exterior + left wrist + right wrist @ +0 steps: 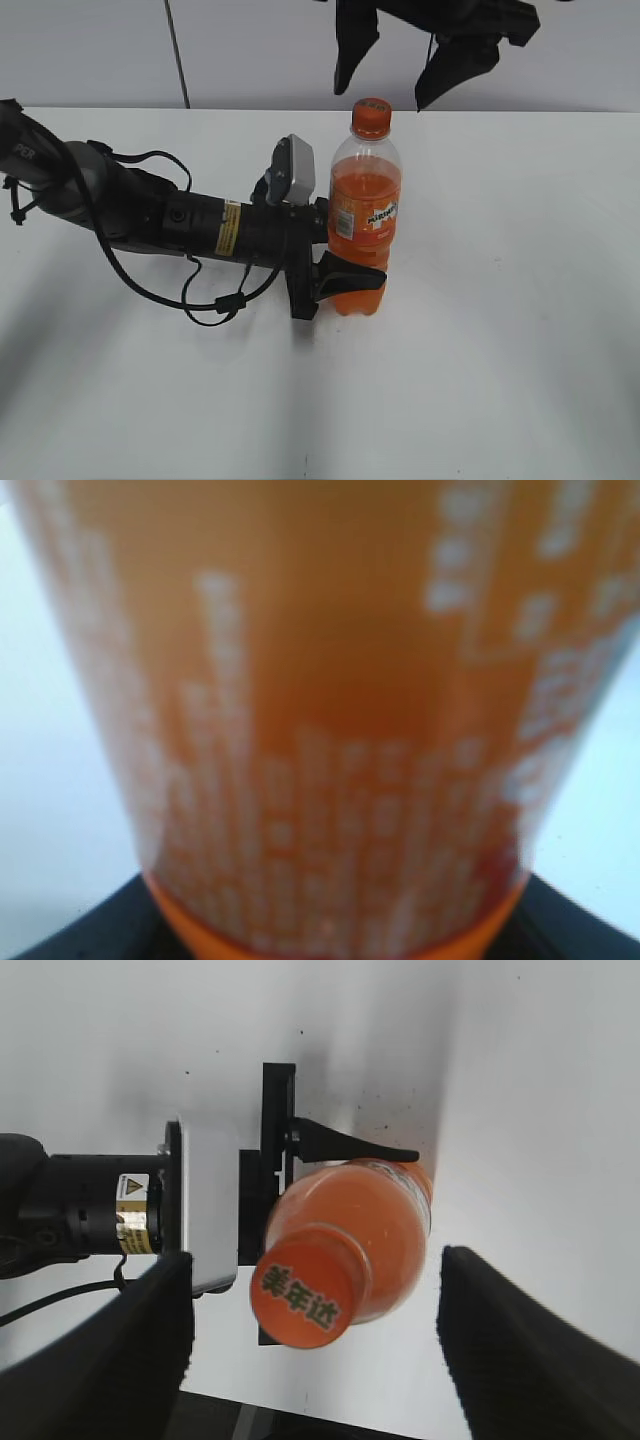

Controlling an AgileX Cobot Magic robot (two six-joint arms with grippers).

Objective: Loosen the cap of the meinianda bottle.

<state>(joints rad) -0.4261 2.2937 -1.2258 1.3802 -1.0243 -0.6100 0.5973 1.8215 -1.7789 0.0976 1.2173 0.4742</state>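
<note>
The meinianda bottle (365, 215) stands upright on the white table, full of orange liquid. Its orange cap (371, 117) sits on the neck. My left gripper (352, 258) reaches in from the left and is shut on the bottle's lower body. The bottle's label (330, 710) fills the left wrist view, with dark fingers (70, 935) at the bottom corners. My right gripper (397, 72) hangs open just above the cap. From above, the cap (303, 1298) lies between the two wide-apart fingers (515, 1355) of the right gripper (315, 1360), which do not touch it.
The left arm (150, 210) with its cables lies low across the table's left half. A white camera housing (208, 1208) sits on its wrist close to the bottle. Bare white table (500, 350) stretches to the right and front.
</note>
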